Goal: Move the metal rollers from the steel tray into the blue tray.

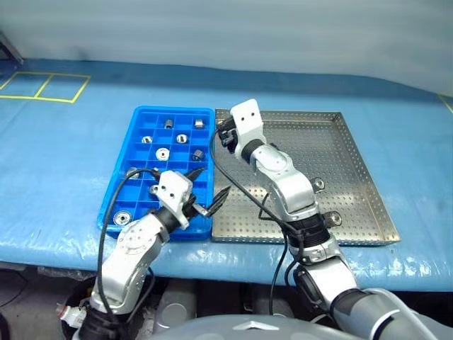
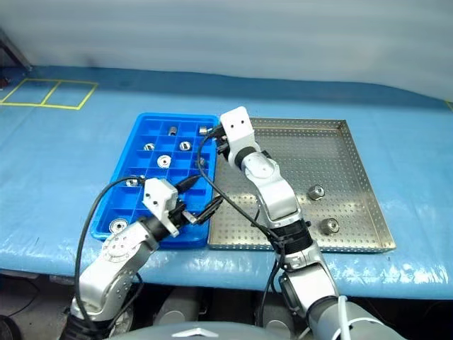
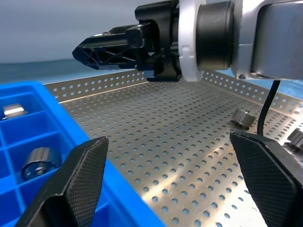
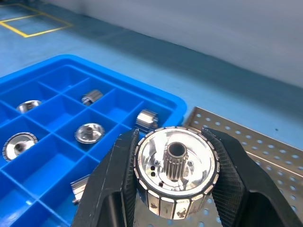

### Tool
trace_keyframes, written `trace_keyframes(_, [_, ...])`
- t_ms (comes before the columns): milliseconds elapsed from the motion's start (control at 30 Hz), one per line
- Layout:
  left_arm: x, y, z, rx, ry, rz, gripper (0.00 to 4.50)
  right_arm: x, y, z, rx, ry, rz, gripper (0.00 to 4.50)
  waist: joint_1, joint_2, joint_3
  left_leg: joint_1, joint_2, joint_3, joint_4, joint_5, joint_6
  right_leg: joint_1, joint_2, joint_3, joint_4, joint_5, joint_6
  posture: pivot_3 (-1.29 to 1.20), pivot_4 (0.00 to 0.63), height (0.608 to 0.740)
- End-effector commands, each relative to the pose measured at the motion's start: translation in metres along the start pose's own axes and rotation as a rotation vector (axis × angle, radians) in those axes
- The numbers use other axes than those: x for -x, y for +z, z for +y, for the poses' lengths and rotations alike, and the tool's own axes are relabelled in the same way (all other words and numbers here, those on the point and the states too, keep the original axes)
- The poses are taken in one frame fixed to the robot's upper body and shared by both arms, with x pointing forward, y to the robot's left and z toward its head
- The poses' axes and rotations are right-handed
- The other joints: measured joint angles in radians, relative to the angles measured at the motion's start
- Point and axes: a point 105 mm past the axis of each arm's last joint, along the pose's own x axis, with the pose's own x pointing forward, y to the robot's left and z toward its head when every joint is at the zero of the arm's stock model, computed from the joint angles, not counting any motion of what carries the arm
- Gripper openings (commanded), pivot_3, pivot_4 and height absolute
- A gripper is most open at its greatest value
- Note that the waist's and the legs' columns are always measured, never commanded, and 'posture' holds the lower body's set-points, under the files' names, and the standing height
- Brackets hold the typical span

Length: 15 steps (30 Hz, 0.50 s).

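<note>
I work at what looks like a workshop or factory test bench: a long table (image 1: 64,177) under a blue plastic sheet, yellow tape squares (image 1: 44,87) marked at its far left, a perforated steel tray (image 1: 354,177) beside a blue sorting tray (image 1: 141,120) of metal parts, plain grey wall (image 1: 226,28) behind.
</note>
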Motion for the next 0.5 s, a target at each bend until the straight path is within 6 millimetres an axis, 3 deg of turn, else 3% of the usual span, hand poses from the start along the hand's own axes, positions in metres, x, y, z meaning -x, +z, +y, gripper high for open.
trace_keyframes(33, [0.010,0.019,0.000,-0.072,0.017,-0.067,4.50,-0.001,0.020,0.018,0.013,0.079,-0.071,1.72,0.011,0.000,0.000,0.000,0.000,0.000,0.000,0.000,0.000,0.000,0.000,0.000,0.000,0.000,0.000,0.40,0.150,0.740])
trace_keyframes(300, [0.023,0.016,0.001,-0.078,0.044,-0.043,4.50,-0.005,0.010,0.049,-0.027,0.205,-0.039,1.72,0.057,0.000,0.000,0.000,0.001,0.000,-0.002,0.000,0.000,-0.001,-0.001,-0.001,-0.001,0.000,0.000,0.45,0.150,0.740])
trace_keyframes(500, [0.025,0.013,0.001,-0.072,0.070,-0.031,4.50,-0.008,-0.012,0.051,-0.051,0.221,0.029,1.72,0.090,0.000,0.000,-0.001,0.001,0.000,-0.002,0.000,-0.001,-0.001,-0.001,-0.002,-0.002,-0.001,-0.001,0.47,0.150,0.740])
